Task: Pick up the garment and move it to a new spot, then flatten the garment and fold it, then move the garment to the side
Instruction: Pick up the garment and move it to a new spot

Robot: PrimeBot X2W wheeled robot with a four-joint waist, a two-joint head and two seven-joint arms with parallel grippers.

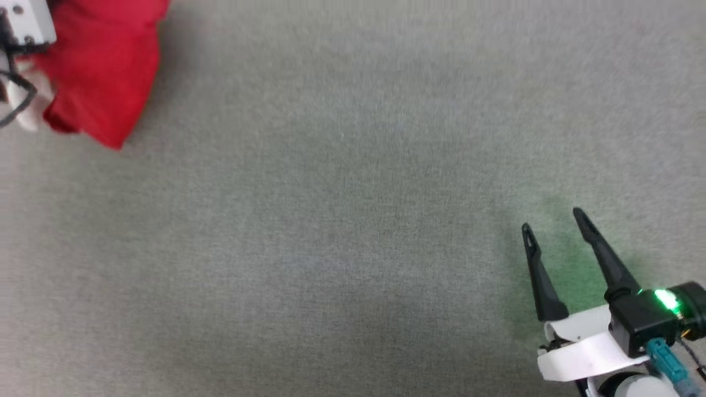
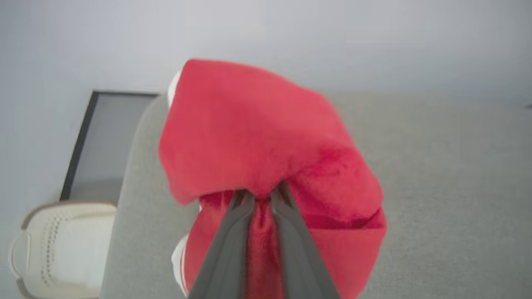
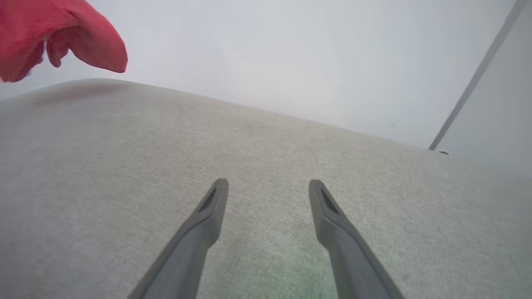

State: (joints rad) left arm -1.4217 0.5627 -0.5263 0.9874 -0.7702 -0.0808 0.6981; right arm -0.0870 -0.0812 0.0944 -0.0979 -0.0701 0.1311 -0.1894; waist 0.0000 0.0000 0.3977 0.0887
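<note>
Your right claw (image 1: 551,219) is spread and empty, low over the surface (image 1: 331,248). Far left of it, your left claw (image 2: 261,192) pinches a bunched fold of the shirt (image 2: 249,133), seemingly lifted. It's likely light and limp, so regrip at a corner to spread it.

Red garment (image 2: 249,124) with white trim, grey woven surface (image 1: 353,220), cream, possibly perforated object (image 2: 62,245)

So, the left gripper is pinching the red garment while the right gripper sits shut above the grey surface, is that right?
Not quite: the right gripper is open, its two fingers spread with nothing between them, as the right wrist view shows. The left gripper is indeed pinching the red garment, and the right one does sit above the grey surface.
</note>
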